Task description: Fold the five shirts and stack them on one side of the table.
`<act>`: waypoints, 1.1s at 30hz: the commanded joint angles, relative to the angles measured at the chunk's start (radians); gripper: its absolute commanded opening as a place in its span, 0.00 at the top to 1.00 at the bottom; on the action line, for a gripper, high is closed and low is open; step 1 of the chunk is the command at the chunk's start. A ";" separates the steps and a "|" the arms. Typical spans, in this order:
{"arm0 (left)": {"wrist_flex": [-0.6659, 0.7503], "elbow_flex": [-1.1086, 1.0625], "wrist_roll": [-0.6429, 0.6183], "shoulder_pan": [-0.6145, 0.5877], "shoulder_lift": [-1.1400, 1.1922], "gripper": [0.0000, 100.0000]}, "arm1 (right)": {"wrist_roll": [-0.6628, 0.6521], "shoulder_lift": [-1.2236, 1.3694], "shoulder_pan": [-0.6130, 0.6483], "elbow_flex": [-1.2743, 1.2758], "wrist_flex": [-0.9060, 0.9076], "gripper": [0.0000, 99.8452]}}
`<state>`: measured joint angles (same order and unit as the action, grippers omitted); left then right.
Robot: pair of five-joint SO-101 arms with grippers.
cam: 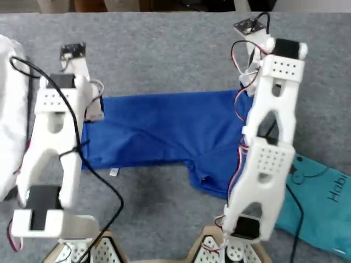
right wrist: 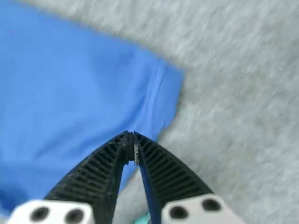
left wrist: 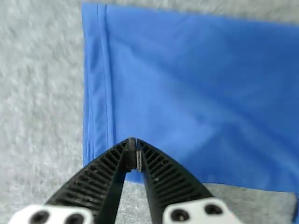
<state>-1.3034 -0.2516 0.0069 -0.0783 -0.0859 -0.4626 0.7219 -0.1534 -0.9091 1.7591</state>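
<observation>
Grey tabletop (cam: 164, 55) carries the blue shirt (cam: 164, 131), and I see left gripper (left wrist: 133, 145) and right gripper (right wrist: 131, 140) both closed over its edges.

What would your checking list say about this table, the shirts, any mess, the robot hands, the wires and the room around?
Surface: grey cloth table, flat.
Job's things: blue shirt spread in the middle; teal shirt at one side; white cloth at the other edge.
Clutter: nothing seen.
Hands: left hand shut at the blue shirt's edge; right hand shut at its opposite edge.
Cables: black cable draped over the left arm; red and white wires on the right arm.
Surroundings: floor, legs and dark things past the table's far edge.
</observation>
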 commanded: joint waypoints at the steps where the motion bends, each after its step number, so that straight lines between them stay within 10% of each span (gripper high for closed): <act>1: 0.075 -0.140 0.005 0.009 -0.068 0.98 | -0.008 -0.188 -0.039 0.302 -0.101 1.00; 13: 0.198 -0.327 -0.028 0.009 -0.012 0.98 | -0.012 -0.446 -0.058 1.032 -0.615 1.00; 33: 0.206 -0.404 0.120 -0.132 0.085 0.98 | -0.109 -0.222 -0.117 0.839 -0.532 1.00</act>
<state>-1.1009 -0.6582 0.1128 -0.1734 0.0031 -0.5393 0.5209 -0.2793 -0.0238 1.2144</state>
